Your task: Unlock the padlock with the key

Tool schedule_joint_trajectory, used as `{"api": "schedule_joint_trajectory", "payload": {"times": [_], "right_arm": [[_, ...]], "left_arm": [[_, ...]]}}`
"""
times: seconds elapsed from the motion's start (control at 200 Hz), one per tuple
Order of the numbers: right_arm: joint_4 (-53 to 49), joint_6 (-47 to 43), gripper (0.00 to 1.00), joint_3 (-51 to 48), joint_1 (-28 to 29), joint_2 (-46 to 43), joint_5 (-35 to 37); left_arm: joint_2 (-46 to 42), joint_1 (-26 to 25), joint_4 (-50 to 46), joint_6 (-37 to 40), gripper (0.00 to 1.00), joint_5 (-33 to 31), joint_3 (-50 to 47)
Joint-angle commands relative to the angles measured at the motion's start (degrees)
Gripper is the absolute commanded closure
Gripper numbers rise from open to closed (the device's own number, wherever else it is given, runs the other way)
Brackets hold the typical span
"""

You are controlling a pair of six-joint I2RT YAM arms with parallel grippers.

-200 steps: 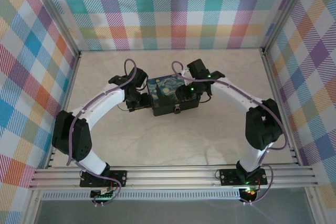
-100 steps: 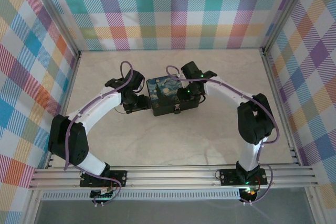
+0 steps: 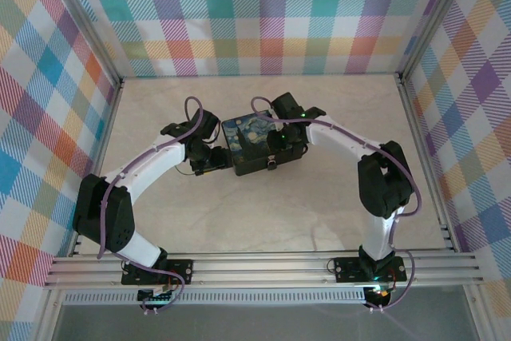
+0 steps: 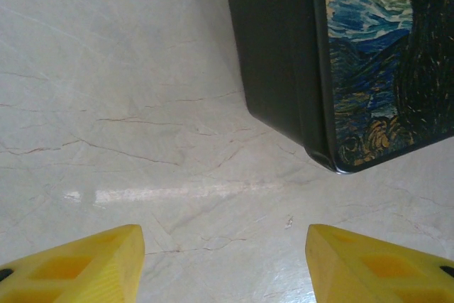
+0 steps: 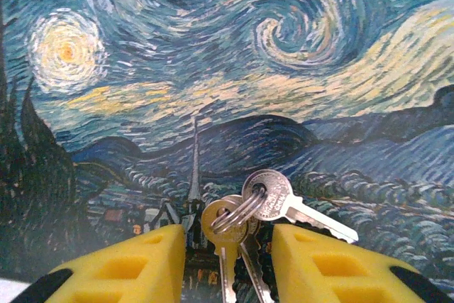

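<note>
Right wrist view first: closest to the lens, my right pincer (image 5: pixel 228 235) has its yellow pads apart, straddling the bunch of keys (image 5: pixel 225 223). A gap shows between the left pad and the nearest key head, so nothing is clamped as far as I can tell. Just beyond, one key (image 5: pixel 268 193) lies flat with its blade pointing right, ringed to the others, all resting on the painted lid (image 5: pixel 213 69). I judge the pads sit either side of the bunch so that closing them would lift it off the lid.

Left wrist view: my left pincer (image 4: pixel 223 232) is wide apart and holds nothing, low over the bare worktop (image 4: pixel 106 69). The corner of the black box (image 4: pixel 277 54) lies further ahead. I read that as parked beside the box, ready to steady it.

Top external view: on the box's near face sits a small thing I take for the padlock (image 3: pixel 271 164), too small to tell whether its shackle is shut. The keys lie up on the lid, apart from it.

Against a second ago, the right arm's elbow has swung inward toward the middle and its wrist has shifted a little left over the lid. The left wrist has drifted slightly left too, and the box sits about where it was
</note>
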Motion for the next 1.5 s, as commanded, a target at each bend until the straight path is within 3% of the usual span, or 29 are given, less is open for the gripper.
{"api": "schedule_joint_trajectory", "payload": {"times": [0.0, 0.255, 0.66, 0.99, 1.185, 1.34, 1.495], "right_arm": [[-2.68, 2.24, 0.7, 1.43, 0.85, 3.29, 4.46], [-2.54, 8.12, 1.0, -2.03, 0.81, 2.13, 4.68], [9.14, 24.48, 1.0, -11.16, 0.68, -14.22, -12.31], [18.06, 33.17, 1.0, -16.78, 0.55, -18.75, -21.85], [20.26, 34.32, 1.0, -17.76, -0.23, -19.9, -26.51], [19.29, 32.25, 1.0, -16.84, -0.42, -19.67, -28.65], [18.61, 30.44, 1.0, -16.54, -0.43, -19.25, -29.72]], "left_arm": [[-1.41, 0.66, 0.47, 0.09, 0.39, 1.14, -0.74], [-2.32, 0.6, 0.47, -0.97, 0.39, 1.77, -1.17], [-5.78, -2.72, 8.45, -15.06, 0.4, 6.6, 0.89], [-0.53, -5.63, 19.0, -21.59, 0.46, 12.87, 2.47], [1.41, -5.64, 27.74, -29.93, 0.51, 17.5, 0.95], [2.32, -5.39, 33.35, -38.57, 0.49, 17.6, -0.16], [3.14, -5.02, 33.56, -40.16, 0.49, 19.24, 1.21]]}}
